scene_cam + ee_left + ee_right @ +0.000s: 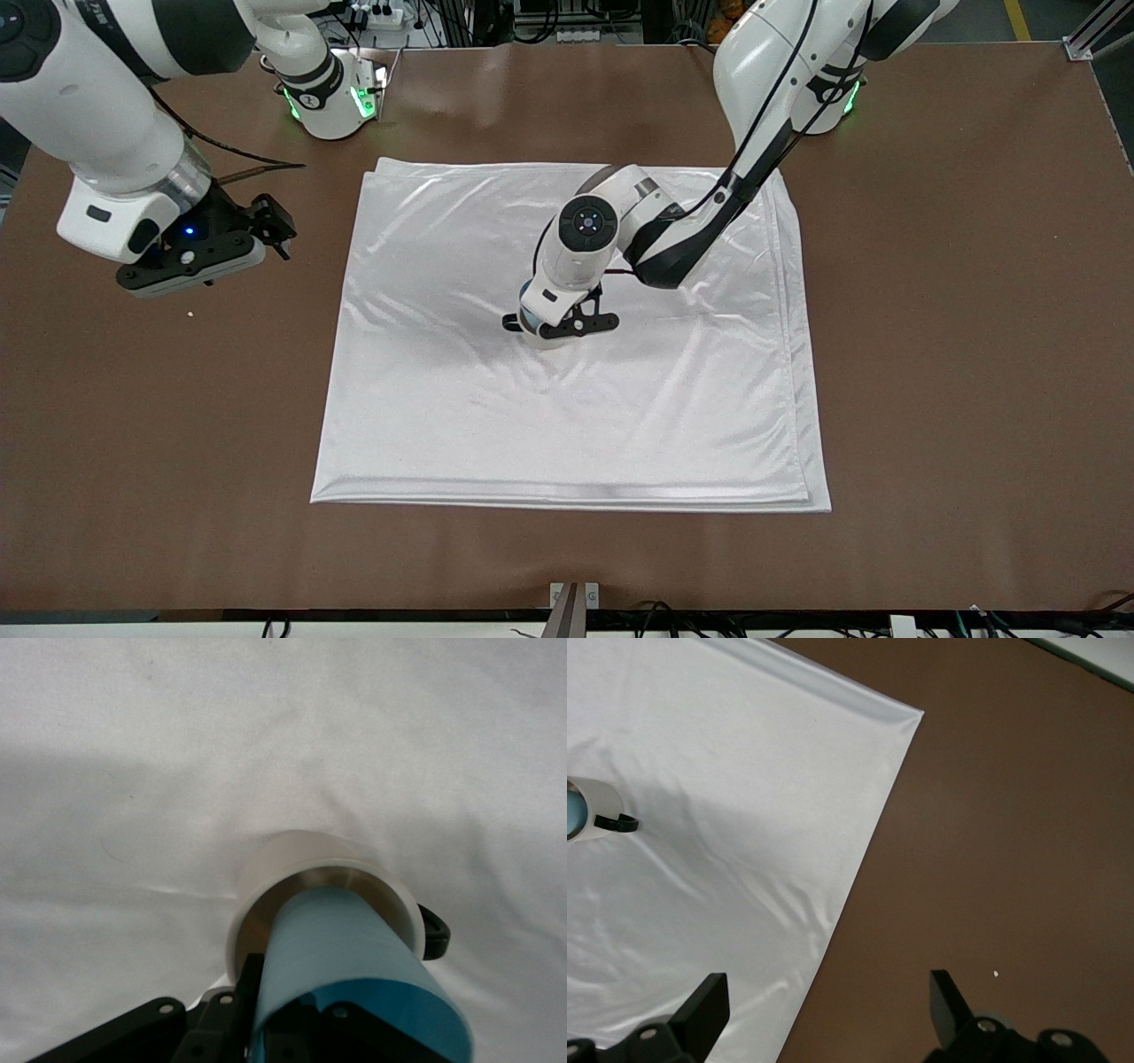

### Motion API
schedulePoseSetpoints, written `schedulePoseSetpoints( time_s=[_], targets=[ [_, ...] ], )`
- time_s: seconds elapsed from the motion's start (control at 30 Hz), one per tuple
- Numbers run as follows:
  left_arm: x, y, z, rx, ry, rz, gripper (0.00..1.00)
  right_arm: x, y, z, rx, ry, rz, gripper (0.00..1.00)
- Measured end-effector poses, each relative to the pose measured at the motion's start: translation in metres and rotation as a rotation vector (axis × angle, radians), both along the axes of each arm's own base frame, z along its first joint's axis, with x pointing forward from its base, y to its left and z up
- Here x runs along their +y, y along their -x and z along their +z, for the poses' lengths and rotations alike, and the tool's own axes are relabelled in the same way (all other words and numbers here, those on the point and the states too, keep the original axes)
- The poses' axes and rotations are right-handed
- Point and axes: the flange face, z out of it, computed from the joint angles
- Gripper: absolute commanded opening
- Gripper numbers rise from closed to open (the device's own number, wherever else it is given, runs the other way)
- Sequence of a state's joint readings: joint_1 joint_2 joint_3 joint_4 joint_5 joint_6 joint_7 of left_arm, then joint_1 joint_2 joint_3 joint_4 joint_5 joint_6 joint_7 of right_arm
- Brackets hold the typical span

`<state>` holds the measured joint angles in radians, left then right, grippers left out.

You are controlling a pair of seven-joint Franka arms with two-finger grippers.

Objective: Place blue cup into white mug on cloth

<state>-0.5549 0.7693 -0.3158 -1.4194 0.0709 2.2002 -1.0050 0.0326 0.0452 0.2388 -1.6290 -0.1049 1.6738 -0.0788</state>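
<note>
1. One right pincer (266, 232) hangs above the bare brown surface (957, 354) at the right arm's end, off the cloth; this arm is moving. In the right wrist view its two fingers (704, 1010) stand wide apart with nothing between them.
2. One cloth (576, 425), shiny white and folded in layers, lies spread over the middle of the surface. Its layered edges show along the side nearest the front camera and along the side toward the left arm's end.
3. One white mug (542, 337) stands upright on the cloth, near its middle, with its small black handle (511, 323) pointing toward the right arm's end.
4. One blue cup (354, 966) is lowered into the mug's mouth; in the left wrist view its tapered body enters the beige inside of the mug (292, 873) while its brighter blue rim remains above the mug's rim.
5. One left pincer (571, 321) is directly over the mug, its arm reaching down across the cloth from the base. Its fingers are clamped on the blue cup near the cup's rim.
</note>
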Motion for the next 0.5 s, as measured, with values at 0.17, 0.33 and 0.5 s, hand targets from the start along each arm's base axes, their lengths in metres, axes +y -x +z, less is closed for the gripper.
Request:
schedulePoseSetpoints(
  time_s=[0.17,0.33,0.5],
  targets=[
    [0.002,-0.001,-0.008,0.002,-0.013,0.001,0.68,-0.02,-0.001,0.011,-0.011,0.0,-0.078,1.0],
    [0.003,-0.002,-0.009,-0.001,-0.017,-0.001,1.0,-0.048,-0.007,0.019,-0.024,-0.016,-0.139,1.0],
    [0.004,-0.003,-0.009,-0.004,-0.018,-0.002,1.0,-0.075,-0.011,0.023,-0.03,-0.04,-0.223,1.0]
  ],
)
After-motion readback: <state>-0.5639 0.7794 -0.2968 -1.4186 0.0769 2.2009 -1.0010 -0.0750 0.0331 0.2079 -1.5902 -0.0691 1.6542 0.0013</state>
